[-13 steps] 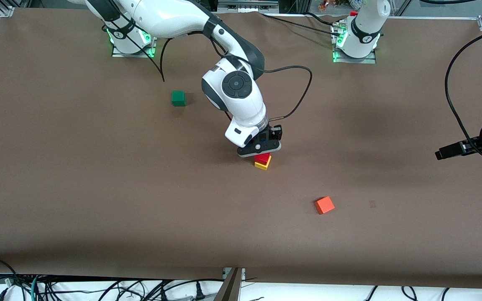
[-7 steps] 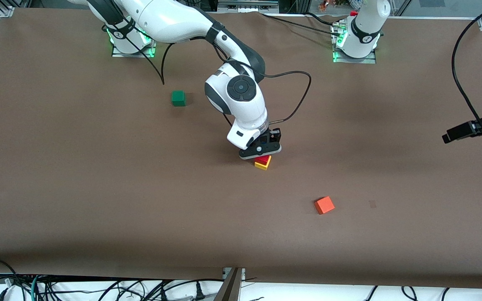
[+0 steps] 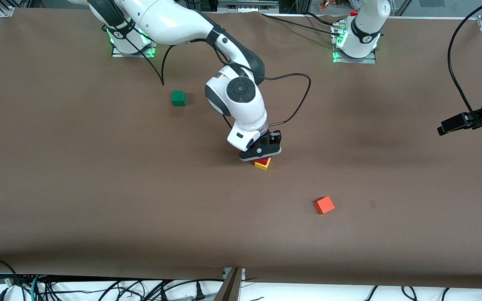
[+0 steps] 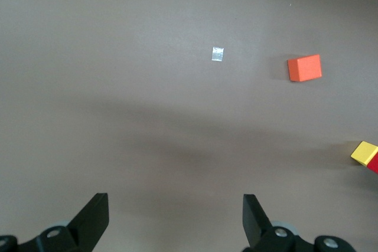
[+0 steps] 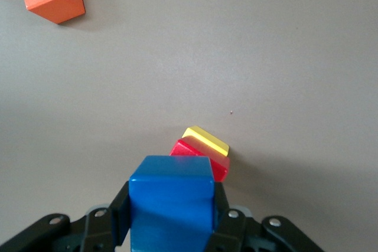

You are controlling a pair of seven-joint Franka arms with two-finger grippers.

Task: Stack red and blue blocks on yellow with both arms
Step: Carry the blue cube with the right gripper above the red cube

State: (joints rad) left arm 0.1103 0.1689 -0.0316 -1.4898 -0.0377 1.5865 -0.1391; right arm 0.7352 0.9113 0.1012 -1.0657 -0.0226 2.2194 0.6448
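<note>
Bench: brown mat covering, carrying everything, wide and mostly bare toward the edge nearest the front camera.

My right arm: reaching from its base at the top edge out to mid-bench. My left arm: waiting, its wrist hanging at the left arm's end of the bench.

Right gripper: I am low over the little stack, fingers pinching the blue block on two opposite side faces. Left gripper: fingers spread wide, holding nothing, looking down on bare mat.

Stack, about mid-bench: red block is sitting on the yellow block, the red set slightly askew so one yellow edge is showing past it in the right wrist view. The blue is down on the red, or all but resting on it, as far as I can tell.

Handling, as I am judging it: the blue looks light, rigid, matte, unlikely to slip or crush. Flat opposed faces are the place to grip, as I am doing. A cube has no long axis; what matters is yaw. Its top face is sitting level, and its sides seem turned a little off the red's, but I am expecting to let go without squaring up.

Strays: green cube nearer the top edge toward the right arm's base; orange-red cube nearer the front camera than the stack.
</note>
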